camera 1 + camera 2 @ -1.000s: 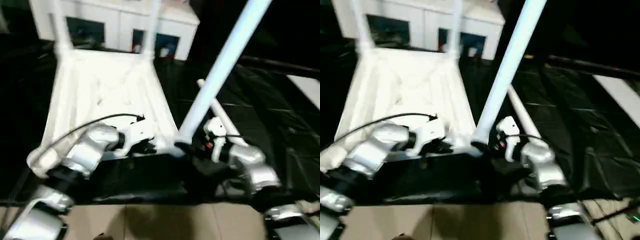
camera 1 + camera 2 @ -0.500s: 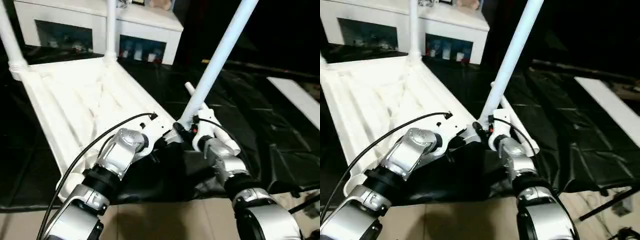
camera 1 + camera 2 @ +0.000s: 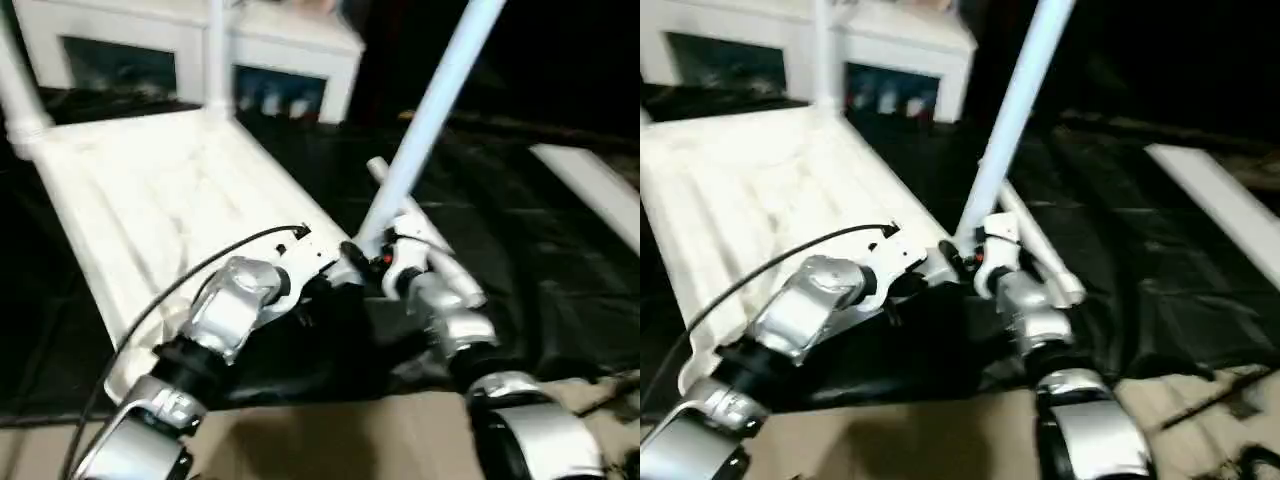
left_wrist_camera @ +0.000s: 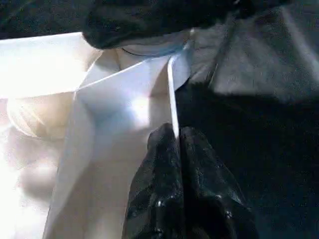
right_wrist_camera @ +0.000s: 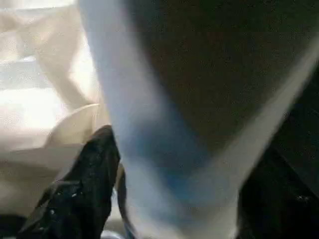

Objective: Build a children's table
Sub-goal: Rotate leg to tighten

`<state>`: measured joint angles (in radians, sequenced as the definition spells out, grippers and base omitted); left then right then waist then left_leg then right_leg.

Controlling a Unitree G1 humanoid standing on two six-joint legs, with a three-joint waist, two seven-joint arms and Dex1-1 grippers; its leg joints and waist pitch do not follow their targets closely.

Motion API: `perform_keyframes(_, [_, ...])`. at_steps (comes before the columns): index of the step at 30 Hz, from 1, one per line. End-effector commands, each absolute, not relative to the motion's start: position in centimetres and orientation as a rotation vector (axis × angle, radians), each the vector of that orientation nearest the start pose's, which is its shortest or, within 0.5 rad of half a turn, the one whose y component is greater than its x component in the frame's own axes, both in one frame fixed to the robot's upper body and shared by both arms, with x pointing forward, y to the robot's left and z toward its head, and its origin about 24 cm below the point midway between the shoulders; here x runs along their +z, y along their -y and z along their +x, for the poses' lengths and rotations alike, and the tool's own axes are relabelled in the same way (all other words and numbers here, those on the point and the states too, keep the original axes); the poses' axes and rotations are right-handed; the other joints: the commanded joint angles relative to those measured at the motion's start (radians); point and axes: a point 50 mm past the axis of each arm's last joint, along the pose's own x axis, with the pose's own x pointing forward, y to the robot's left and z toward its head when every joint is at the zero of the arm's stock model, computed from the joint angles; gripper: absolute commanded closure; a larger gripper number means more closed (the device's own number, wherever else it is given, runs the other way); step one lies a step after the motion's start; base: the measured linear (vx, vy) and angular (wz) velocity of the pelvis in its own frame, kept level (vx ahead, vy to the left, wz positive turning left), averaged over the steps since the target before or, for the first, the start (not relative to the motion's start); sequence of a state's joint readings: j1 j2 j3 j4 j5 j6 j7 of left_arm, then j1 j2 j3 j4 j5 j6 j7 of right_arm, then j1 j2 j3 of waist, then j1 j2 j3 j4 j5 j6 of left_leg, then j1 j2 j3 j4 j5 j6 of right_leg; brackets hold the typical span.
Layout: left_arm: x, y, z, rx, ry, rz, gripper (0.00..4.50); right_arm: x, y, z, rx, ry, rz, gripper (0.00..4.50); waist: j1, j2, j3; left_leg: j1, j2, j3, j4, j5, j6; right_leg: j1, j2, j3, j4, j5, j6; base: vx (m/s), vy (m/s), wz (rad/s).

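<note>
The white tabletop [image 3: 150,200] lies underside up on a black sheet. Two white legs [image 3: 215,55] [image 3: 18,90] stand upright in its far corner sockets. A third leg [image 3: 430,110] leans up and to the right from the near right corner. My right gripper [image 3: 375,262] is shut on its lower end; in the right wrist view the leg [image 5: 149,124] runs beside a black finger [image 5: 84,194]. My left gripper [image 3: 335,275] is shut on the tabletop's near rim [image 4: 172,99], just left of that corner. A fourth leg [image 3: 1045,255] lies on the sheet behind my right wrist.
A white cabinet [image 3: 290,60] with glass doors stands behind the tabletop. A long white board [image 3: 590,190] lies on the black sheet [image 3: 540,280] at the far right. Beige floor [image 3: 330,440] runs along the near edge. A black cable [image 3: 200,270] loops over my left forearm.
The head camera has swung and tilted, shifting the whole picture. Both grippers keep their holds, and the leaning leg stays at the near right corner.
</note>
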<state>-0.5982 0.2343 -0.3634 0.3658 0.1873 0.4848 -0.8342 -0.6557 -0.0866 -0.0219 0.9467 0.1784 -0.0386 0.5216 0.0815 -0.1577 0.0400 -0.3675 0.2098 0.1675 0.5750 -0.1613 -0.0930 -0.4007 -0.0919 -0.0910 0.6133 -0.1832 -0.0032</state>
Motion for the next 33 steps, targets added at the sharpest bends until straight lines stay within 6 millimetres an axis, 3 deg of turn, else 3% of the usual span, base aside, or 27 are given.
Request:
perform_keyframes(1, [4.9,-8.5,31.4,-1.09,-0.544,0.529,4.5,3.6,12.0,34.7,0.681,-0.219,0.059,0.75,0.003,0.018,-0.05,0.012,0.029,0.001,-0.071,-0.277,0.008,0.033,-0.054,0.052,-0.076,-0.203,-0.158,0.0,0.0,0.0])
perform_keyframes(3, [5.1,-9.1,31.4,-1.114,-0.532,0.555,4.5,3.9,12.7,34.2,0.746,-0.211,0.023,0.75,0.013,0.019,-0.054,0.009,0.029,0.004,-0.068,-0.207,0.018,0.04,-0.052,0.052,-0.068,-0.141,-0.164,0.0,0.0,0.0])
perform_keyframes(5, [5.2,-9.4,31.3,-1.143,-0.524,0.565,4.5,4.0,13.1,33.8,0.803,-0.213,0.0,0.75,0.013,0.018,-0.052,0.006,0.028,0.004,-0.069,-0.187,0.02,0.044,-0.05,0.051,-0.065,-0.115,-0.171,0.0,0.0,0.0])
perform_keyframes(8, [5.3,-9.8,30.9,-1.209,-0.512,0.567,4.5,4.1,13.5,33.0,0.898,-0.221,-0.041,0.75,0.016,0.017,-0.052,0.007,0.029,0.005,-0.07,-0.188,0.019,0.046,-0.053,0.051,-0.065,-0.124,-0.174,0.0,0.0,0.0])
perform_keyframes(12, [5.7,-10.4,29.9,-1.355,-0.511,0.575,4.5,4.1,14.5,32.0,1.011,-0.248,-0.103,0.75,0.017,0.017,-0.047,0.012,0.032,0.003,-0.075,-0.253,0.002,0.039,-0.055,0.052,-0.077,-0.229,-0.161,0.0,0.0,0.0])
perform_keyframes(21, [6.1,-10.2,29.8,-1.415,-0.485,0.585,4.5,4.7,14.2,31.9,1.074,-0.231,-0.09,0.75,0.024,0.012,-0.049,0.011,0.031,0.005,-0.073,-0.234,-0.007,0.039,-0.055,0.054,-0.07,-0.211,-0.162,0.0,0.0,0.0])
perform_keyframes(25, [6.1,-10.2,29.9,-1.424,-0.481,0.588,4.5,4.4,14.2,31.8,1.097,-0.25,-0.115,1.15,0.025,0.009,-0.051,0.011,0.03,0.006,-0.07,-0.2,0.001,0.041,-0.055,0.054,-0.066,-0.184,-0.165,0.0,0.0,0.0])
perform_keyframes(33, [6.1,-10.4,30.1,-1.421,-0.484,0.593,4.5,4.1,14.5,31.7,1.106,-0.269,-0.123,1.78,0.027,0.01,-0.051,0.011,0.03,0.005,-0.07,-0.211,-0.004,0.041,-0.055,0.053,-0.067,-0.201,-0.162,0.0,0.0,0.0])
